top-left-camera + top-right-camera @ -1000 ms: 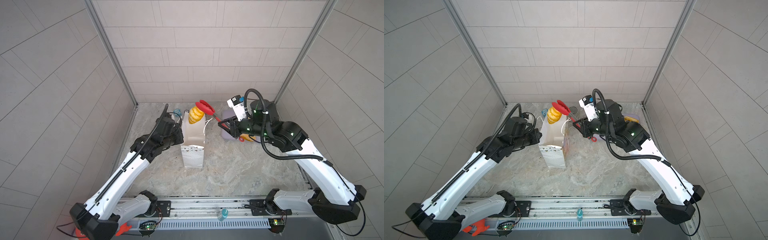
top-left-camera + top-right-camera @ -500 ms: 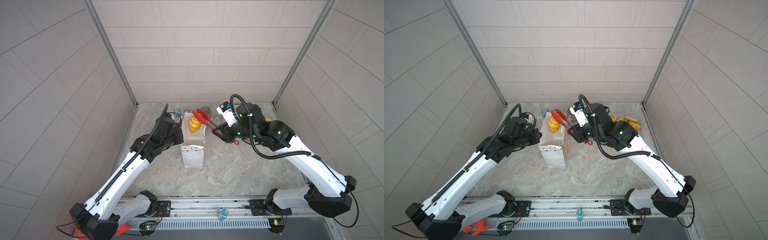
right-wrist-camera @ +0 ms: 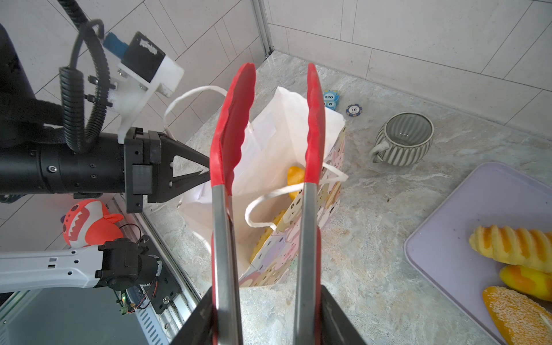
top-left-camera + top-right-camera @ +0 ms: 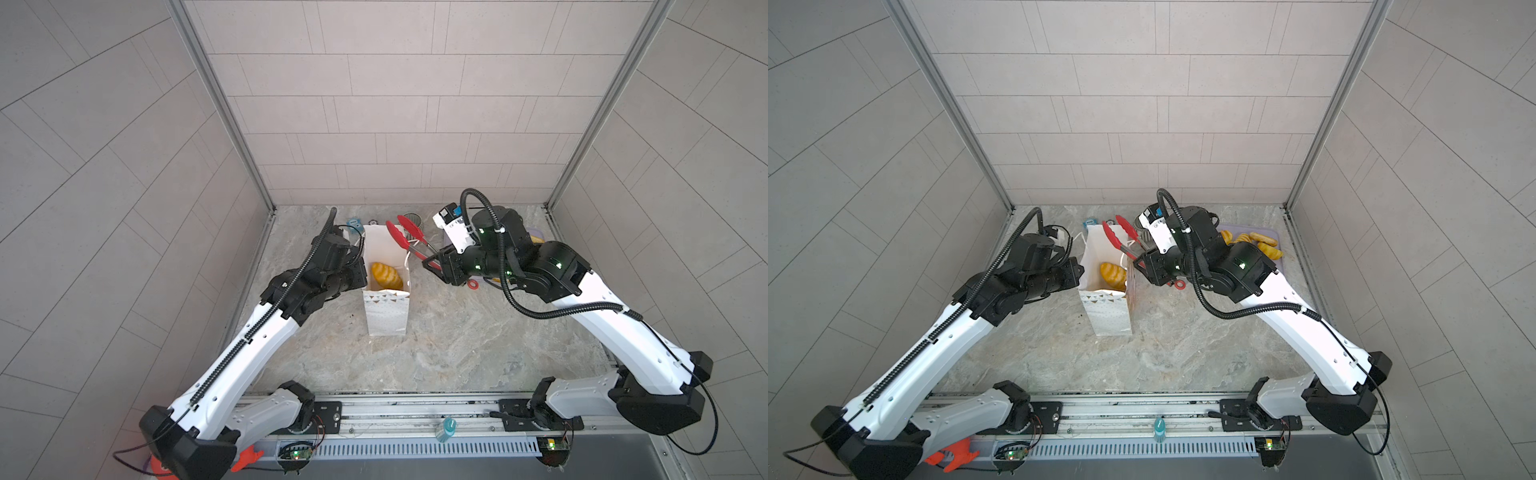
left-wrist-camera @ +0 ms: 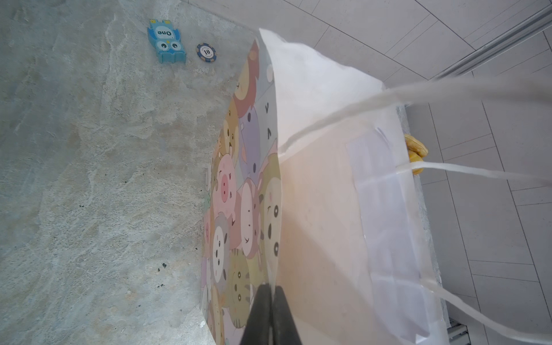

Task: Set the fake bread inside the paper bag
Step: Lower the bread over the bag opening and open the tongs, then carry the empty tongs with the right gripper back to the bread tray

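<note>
Fake bread [image 4: 385, 275] aslant inside paper bag [image 4: 386, 318]

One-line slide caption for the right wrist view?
Right gripper holds red-tipped tongs, tips apart and empty, above the open paper bag with fake bread inside; left gripper pinches its rim.

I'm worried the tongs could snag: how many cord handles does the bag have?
2. One handle arches over the bag wall that the left gripper pinches; the other handle droops from the opposite wall, by the tongs. Neither is hidden.

Robot lab cell: grey tiled walls [image 4: 395, 104], rail-mounted arms [image 4: 257, 345], stone-look tabletop [image 4: 436, 353].
</note>
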